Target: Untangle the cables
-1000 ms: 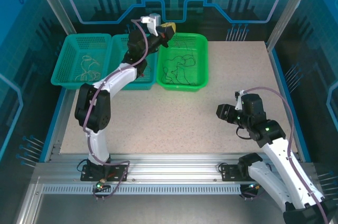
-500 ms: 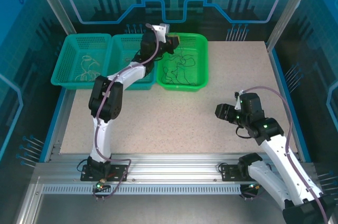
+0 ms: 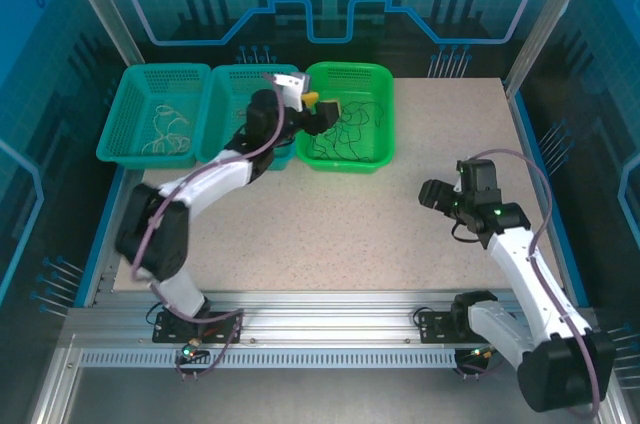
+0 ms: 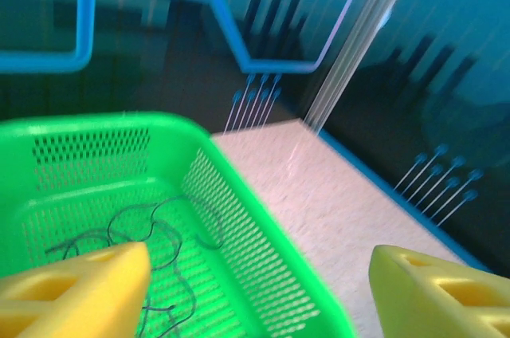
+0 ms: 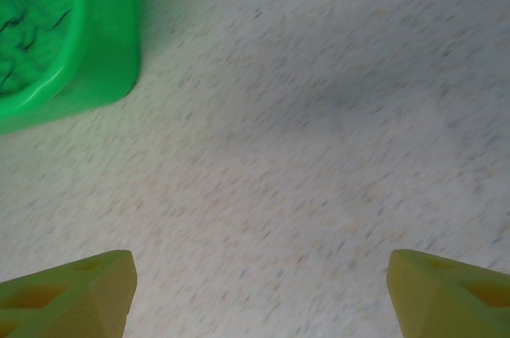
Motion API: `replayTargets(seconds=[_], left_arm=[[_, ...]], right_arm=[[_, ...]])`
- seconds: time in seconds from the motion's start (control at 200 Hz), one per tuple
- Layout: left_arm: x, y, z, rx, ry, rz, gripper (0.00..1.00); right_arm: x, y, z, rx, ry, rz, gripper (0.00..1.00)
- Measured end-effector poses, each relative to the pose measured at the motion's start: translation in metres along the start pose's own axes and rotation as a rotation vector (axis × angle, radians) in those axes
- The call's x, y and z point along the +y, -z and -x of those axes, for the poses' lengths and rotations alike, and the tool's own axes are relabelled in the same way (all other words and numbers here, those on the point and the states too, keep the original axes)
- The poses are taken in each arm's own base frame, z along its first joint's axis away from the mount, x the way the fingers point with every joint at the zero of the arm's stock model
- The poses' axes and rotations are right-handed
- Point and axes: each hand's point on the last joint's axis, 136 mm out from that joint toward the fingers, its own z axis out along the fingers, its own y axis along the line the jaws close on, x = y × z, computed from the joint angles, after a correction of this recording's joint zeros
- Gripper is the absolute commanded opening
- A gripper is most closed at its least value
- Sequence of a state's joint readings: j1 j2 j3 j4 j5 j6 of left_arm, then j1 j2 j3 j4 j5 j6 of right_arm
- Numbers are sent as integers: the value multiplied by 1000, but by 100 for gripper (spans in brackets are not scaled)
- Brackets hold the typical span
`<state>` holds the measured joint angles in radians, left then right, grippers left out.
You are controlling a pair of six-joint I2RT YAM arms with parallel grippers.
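My left claw (image 3: pixel 318 107) hangs over the left side of the bright green basket (image 3: pixel 384 114), which sits at the far edge of the table (image 3: pixel 400 244), about midway along it. On the left wrist camera the left claw (image 4: pixel 255 298) is released. Its two yellow fingers (image 4: pixel 76 290) are spread wide with nothing between them. The dark cables (image 3: pixel 345 129) lie as loose squiggles on the floor of the green basket (image 4: pixel 239 218). A few of those cables (image 4: pixel 151 230) show just past one finger, and it does not touch them.

Pale cables (image 3: pixel 168 124) lie in the teal basket (image 3: pixel 135 79) by the far left corner. A second teal basket (image 3: pixel 228 89) stands between that one and the green one.

My right claw (image 3: pixel 432 194) hovers over bare table toward the right edge, well apart from the baskets. On the right wrist camera the right claw (image 5: pixel 259 298) is also released, fingers wide above the tabletop. A corner of the green basket (image 5: pixel 96 51) shows at the upper left of that view.
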<state>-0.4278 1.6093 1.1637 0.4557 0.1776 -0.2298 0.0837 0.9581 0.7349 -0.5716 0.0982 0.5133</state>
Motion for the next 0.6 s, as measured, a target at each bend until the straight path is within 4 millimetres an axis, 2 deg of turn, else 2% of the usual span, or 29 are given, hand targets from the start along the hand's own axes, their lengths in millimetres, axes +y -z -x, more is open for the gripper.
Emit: replayTargets(seconds=[0.05, 0.115, 0.185, 0.25, 0.32, 0.455, 0.52, 0.6], left_arm=[[-19, 27, 20, -42, -17, -13, 83], [-37, 58, 36, -79, -40, -11, 86], [-45, 91, 37, -84, -44, 23, 89], [-37, 118, 27, -66, -35, 101, 92], [-15, 147, 6, -41, -19, 230, 99], [43, 204, -66, 37, 2, 519, 99], [70, 228, -101, 79, -5, 657, 99], [97, 253, -134, 120, -22, 794, 99]], right_arm=[[-9, -8, 10, -25, 23, -40, 83], [-18, -18, 24, -66, 64, -84, 84], [-22, -33, 34, -107, 121, -108, 84], [-27, -51, 36, -112, 157, -122, 84], [-33, -72, 36, -110, 187, -135, 84], [-34, -111, 36, -126, 252, -126, 85], [-30, -124, 39, -148, 281, -101, 92], [-22, -132, 46, -181, 321, -65, 92]])
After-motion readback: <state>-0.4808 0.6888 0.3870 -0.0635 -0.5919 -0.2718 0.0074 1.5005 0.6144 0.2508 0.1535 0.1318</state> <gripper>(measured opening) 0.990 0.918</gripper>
